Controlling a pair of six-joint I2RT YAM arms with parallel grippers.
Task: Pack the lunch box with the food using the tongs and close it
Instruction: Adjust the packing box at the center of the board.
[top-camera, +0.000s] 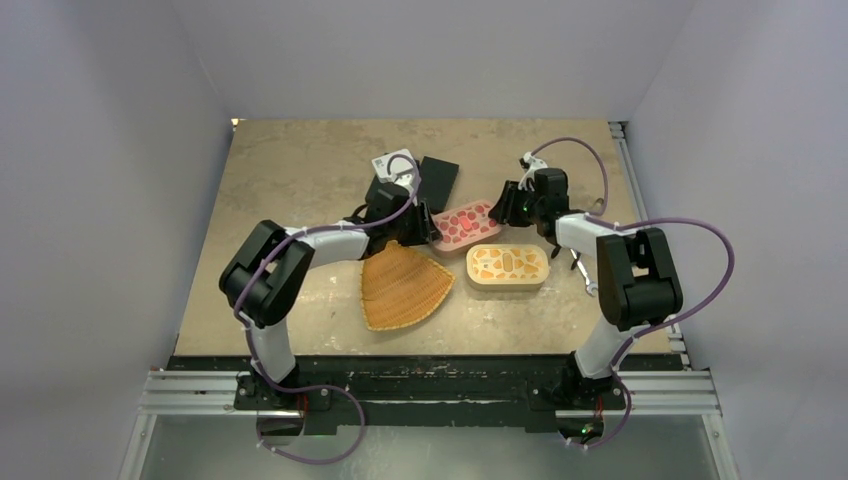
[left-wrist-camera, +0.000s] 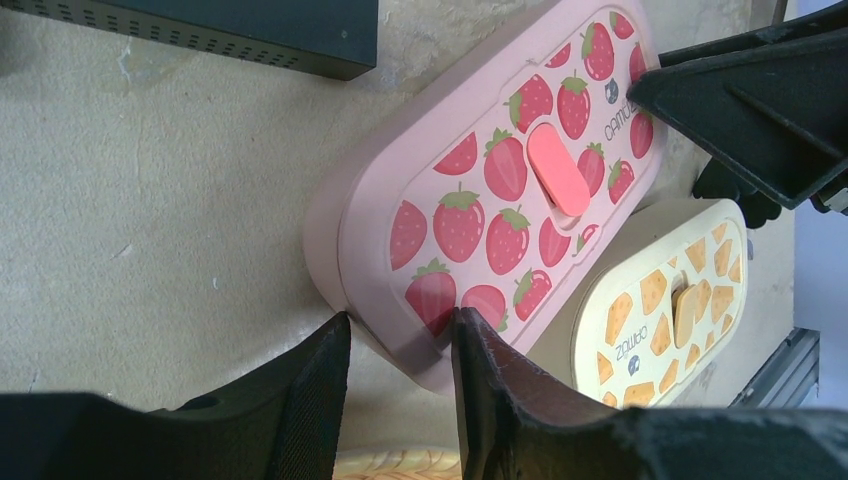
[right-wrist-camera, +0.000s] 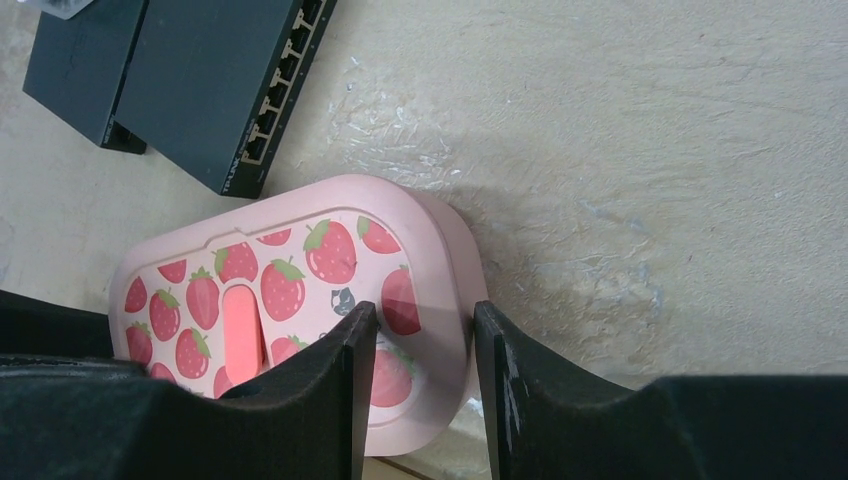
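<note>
Left hand (left-wrist-camera: 400, 338) pinches one end of the pink strawberry lunch box (left-wrist-camera: 500, 190), yellow box (left-wrist-camera: 655, 310) alongside

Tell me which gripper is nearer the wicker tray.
Left. The left gripper is at the end of the pink box beside the wicker tray; the right gripper at its opposite end.

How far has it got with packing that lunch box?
Barely begun, I'd say. Done: nothing visible; the pink box and yellow box are both shut. In hand: left gripper and right gripper straddle the pink box's ends. Still to do: probably opening, filling, closing.
</note>
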